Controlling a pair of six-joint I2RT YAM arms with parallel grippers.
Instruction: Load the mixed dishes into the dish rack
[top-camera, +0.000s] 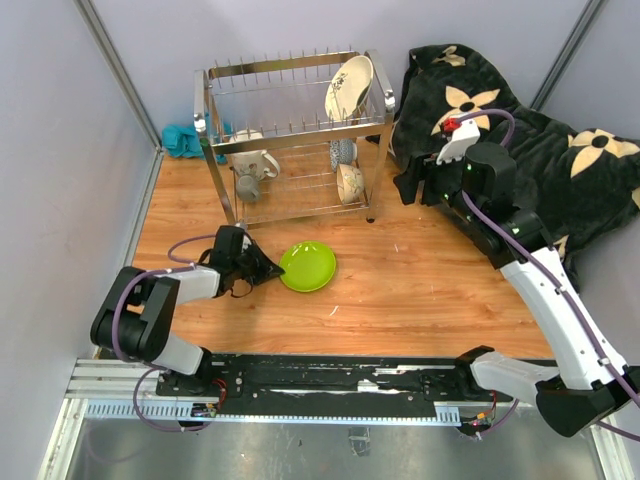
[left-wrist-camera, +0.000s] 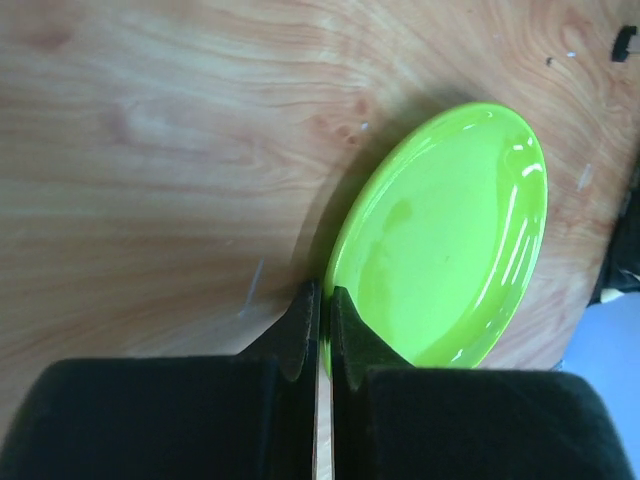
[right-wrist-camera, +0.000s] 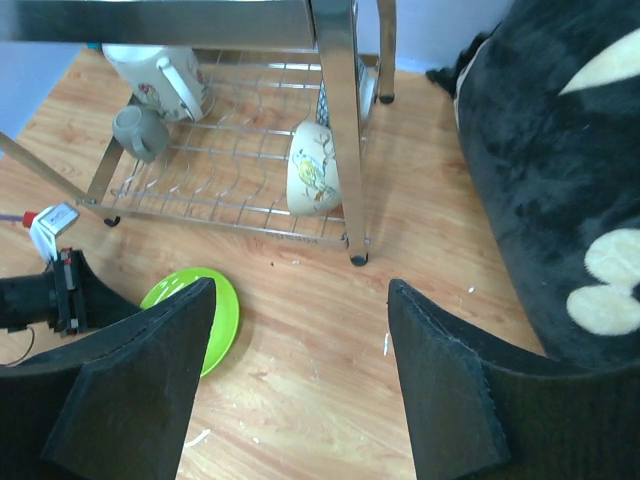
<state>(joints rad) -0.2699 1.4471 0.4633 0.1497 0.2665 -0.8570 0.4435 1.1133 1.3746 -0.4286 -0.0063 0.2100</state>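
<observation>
At left, my left tool sits low over the bench, jaws drawn almost together at the left rim of the lime-green plate; I cannot tell whether they bite. The plate lies in front of the dish rack, apart from it. I judge the pinch must be firm before lifting, then the plate tipped on edge for the free top prongs beside the cream plate. At right, my right tool hangs wide apart, empty.
</observation>
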